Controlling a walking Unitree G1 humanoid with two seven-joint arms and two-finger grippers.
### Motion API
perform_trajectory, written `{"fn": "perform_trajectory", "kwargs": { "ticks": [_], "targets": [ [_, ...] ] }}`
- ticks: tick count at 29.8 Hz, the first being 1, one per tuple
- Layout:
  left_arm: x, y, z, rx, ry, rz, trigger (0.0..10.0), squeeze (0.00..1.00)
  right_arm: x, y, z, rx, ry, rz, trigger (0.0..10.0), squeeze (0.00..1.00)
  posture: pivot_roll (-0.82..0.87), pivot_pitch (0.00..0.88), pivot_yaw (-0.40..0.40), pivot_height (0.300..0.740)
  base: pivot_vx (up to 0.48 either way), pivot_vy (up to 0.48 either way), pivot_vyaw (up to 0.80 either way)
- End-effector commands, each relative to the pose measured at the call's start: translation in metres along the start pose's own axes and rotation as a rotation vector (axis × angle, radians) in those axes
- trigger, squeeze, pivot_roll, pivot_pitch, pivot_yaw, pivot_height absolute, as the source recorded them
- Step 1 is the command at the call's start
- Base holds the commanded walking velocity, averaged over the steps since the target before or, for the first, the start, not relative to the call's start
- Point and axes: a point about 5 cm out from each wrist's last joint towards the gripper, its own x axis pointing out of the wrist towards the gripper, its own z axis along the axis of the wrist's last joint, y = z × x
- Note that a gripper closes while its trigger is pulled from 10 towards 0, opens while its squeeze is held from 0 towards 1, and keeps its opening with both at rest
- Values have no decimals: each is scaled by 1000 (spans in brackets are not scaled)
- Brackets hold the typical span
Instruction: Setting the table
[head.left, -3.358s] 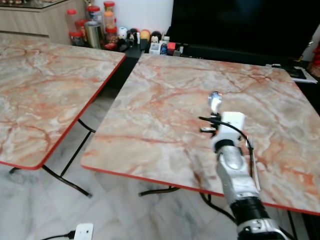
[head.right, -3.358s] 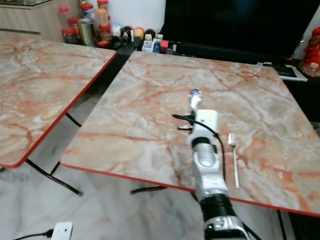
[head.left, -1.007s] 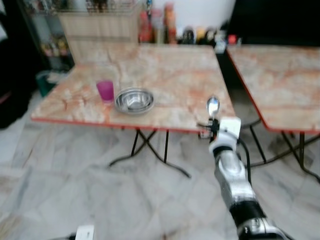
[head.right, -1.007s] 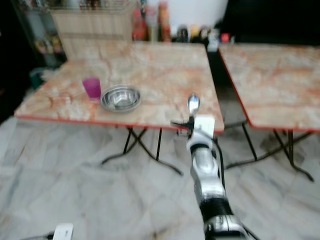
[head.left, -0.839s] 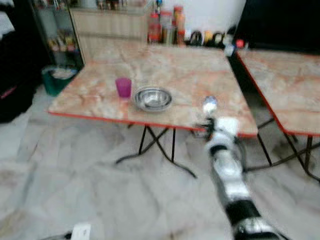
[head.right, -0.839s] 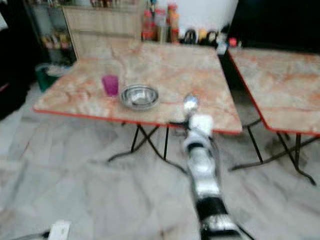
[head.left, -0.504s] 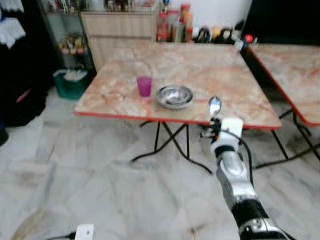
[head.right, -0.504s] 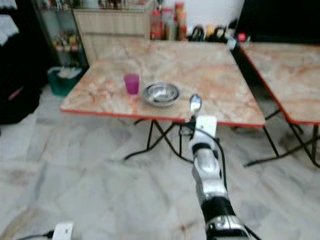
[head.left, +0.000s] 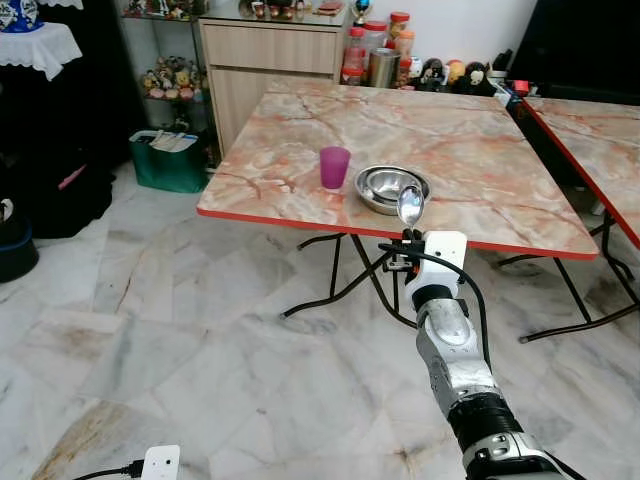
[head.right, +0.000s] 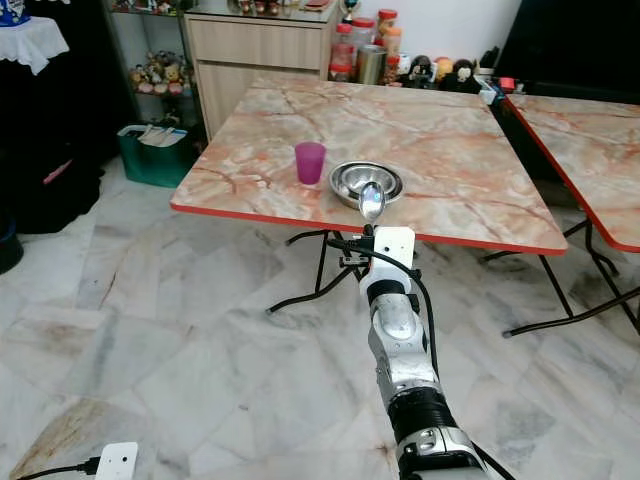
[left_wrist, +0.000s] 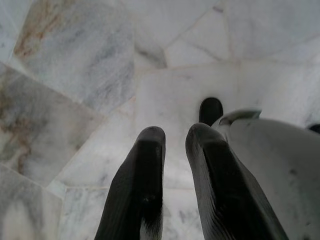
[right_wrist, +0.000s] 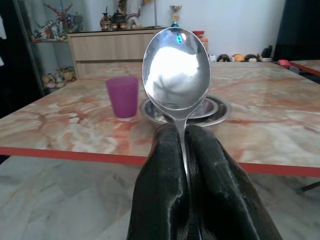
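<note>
We are carrying a spoon (right_wrist: 176, 70) toward the marble table (head.left: 480, 150).
Our right gripper (right_wrist: 183, 131) is clamping its thin, stiff, slippery handle; bowl (head.left: 390, 187) and cup (head.left: 334, 167) are waiting there.

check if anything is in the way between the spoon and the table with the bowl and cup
Nothing visible blocks it. The right gripper holds the spoon upright, short of the near red edge of the table, with only open floor between. The steel bowl and pink cup sit near that edge, leaving bare tabletop right of the bowl.
</note>
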Motion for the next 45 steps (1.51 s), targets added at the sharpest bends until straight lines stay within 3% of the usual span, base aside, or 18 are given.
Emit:
{"fn": "perform_trajectory", "kwargs": {
  "ticks": [1, 15, 45],
  "targets": [
    [1, -5, 6, -5, -30, -9, 10000, 0, 1, -6, 1, 3, -5, -18, 10000, 0, 79, 0, -41, 728, 274, 0, 0],
    [-2, 2, -13, -6, 23, 9, 10000, 0, 1, -4, 2, -2, -4, 5, 10000, 0, 77, 0, -43, 728, 302, 0, 0],
    [-3, 4, -19, 1, 48, 14, 10000, 0, 1, -6, 1, -5, 3, 0, 10000, 0, 66, 0, -42, 728, 392, 0, 0]
  ]
}}
